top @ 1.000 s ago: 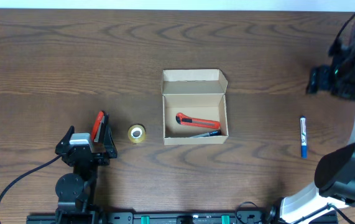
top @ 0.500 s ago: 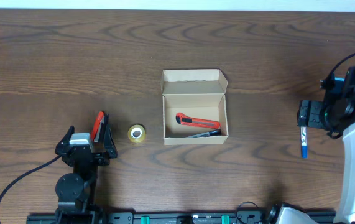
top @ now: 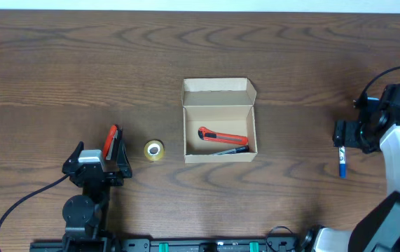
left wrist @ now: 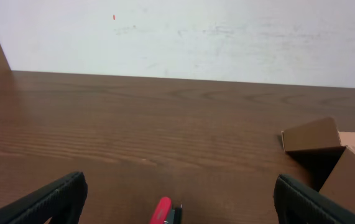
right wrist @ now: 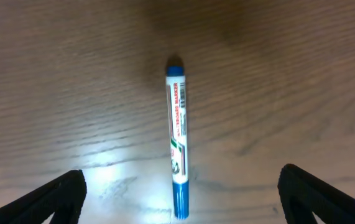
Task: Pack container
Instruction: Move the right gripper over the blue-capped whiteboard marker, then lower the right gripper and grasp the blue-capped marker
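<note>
The tan cardboard container [top: 220, 119] sits open at the table's middle, its flap lid folded back; a red utility knife [top: 222, 136] and a black pen [top: 229, 150] lie inside. Its corner shows in the left wrist view [left wrist: 326, 149]. A blue-and-white marker [top: 341, 155] lies on the table at the right, also in the right wrist view [right wrist: 177, 137]. My right gripper [right wrist: 180, 199] is open, hovering over the marker with a finger on each side. My left gripper [left wrist: 177, 202] is open at the lower left, above a red stapler [top: 112, 142], whose tip shows in the left wrist view [left wrist: 163, 210].
A small yellow tape roll [top: 153, 150] lies between the stapler and the container. The table is dark brown wood [top: 291, 56]. A white wall stands behind the table in the left wrist view [left wrist: 183, 31].
My right arm has swung from the far right rear forward and down, ending over the blue marker. The left arm and the objects have not moved.
</note>
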